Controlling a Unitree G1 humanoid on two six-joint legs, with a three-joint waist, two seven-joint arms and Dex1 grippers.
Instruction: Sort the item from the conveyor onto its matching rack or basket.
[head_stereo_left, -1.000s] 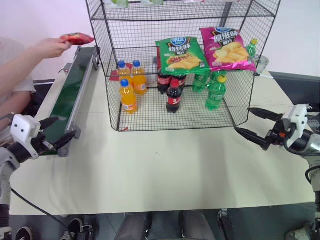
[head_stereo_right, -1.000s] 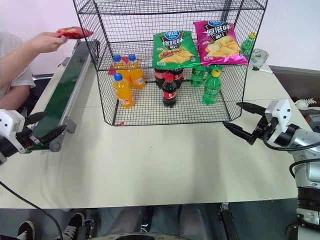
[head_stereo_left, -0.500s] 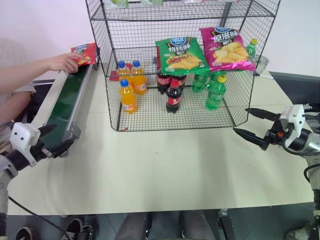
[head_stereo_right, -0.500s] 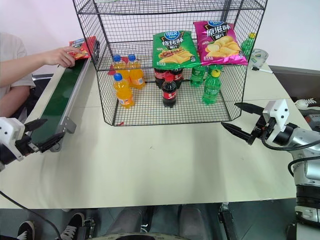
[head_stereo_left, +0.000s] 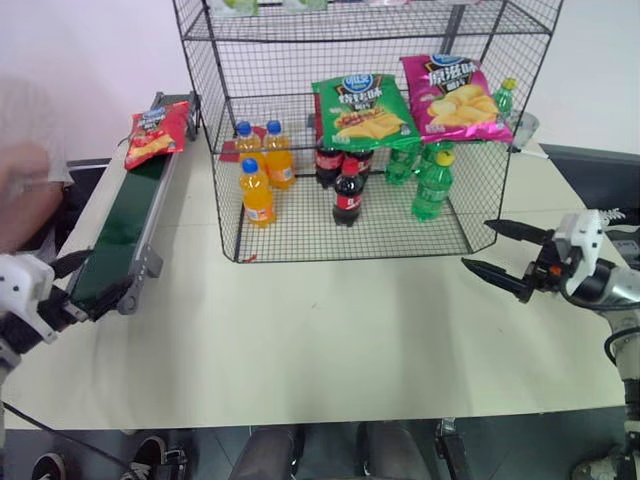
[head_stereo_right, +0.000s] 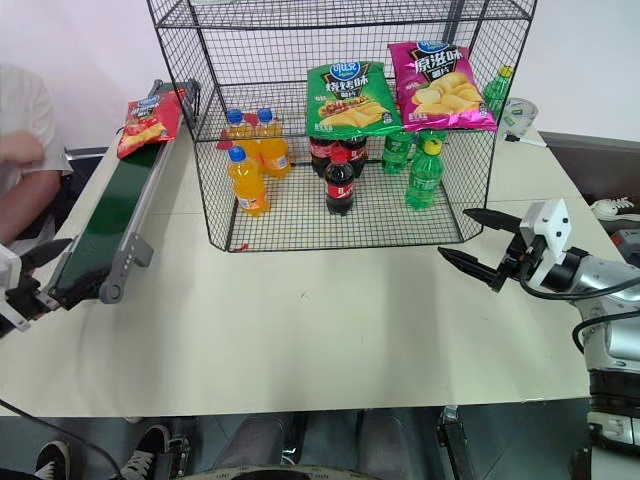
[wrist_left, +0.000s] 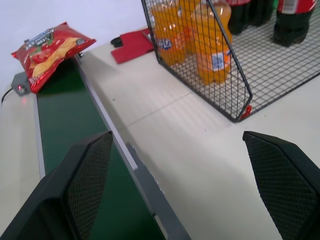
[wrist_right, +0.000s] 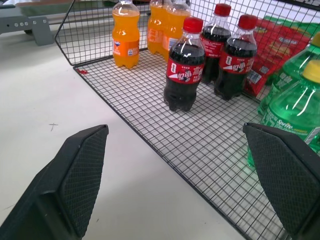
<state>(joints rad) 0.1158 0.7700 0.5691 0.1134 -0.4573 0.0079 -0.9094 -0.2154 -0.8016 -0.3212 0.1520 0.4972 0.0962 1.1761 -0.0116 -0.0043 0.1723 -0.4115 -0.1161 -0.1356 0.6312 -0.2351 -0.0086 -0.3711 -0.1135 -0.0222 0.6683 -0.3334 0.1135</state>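
Observation:
The red chip bag (head_stereo_left: 155, 132) lies on the far end of the dark green conveyor (head_stereo_left: 122, 228), also seen in the left wrist view as the red chip bag (wrist_left: 49, 52). My left gripper (head_stereo_left: 88, 281) stands open at the conveyor's near end, empty. To the right, the tall black wire rack (head_stereo_left: 352, 120) holds a green chip bag (head_stereo_left: 360, 110) and a pink chip bag (head_stereo_left: 452, 97) on its middle tier. My right gripper (head_stereo_left: 505, 256) hangs open and empty just off the rack's front right corner.
Orange soda bottles (head_stereo_left: 258, 175), cola bottles (head_stereo_left: 345, 180) and green bottles (head_stereo_left: 430, 175) stand on the rack's bottom tier. A person's arm (head_stereo_right: 25, 170) is at the far left beside the conveyor. A red flat object (wrist_left: 132, 46) lies behind the rack.
The person has set the red chip bag down on the conveyor's far end and pulled the hand away. My left gripper has drifted slightly back and left. The right gripper has stayed put.

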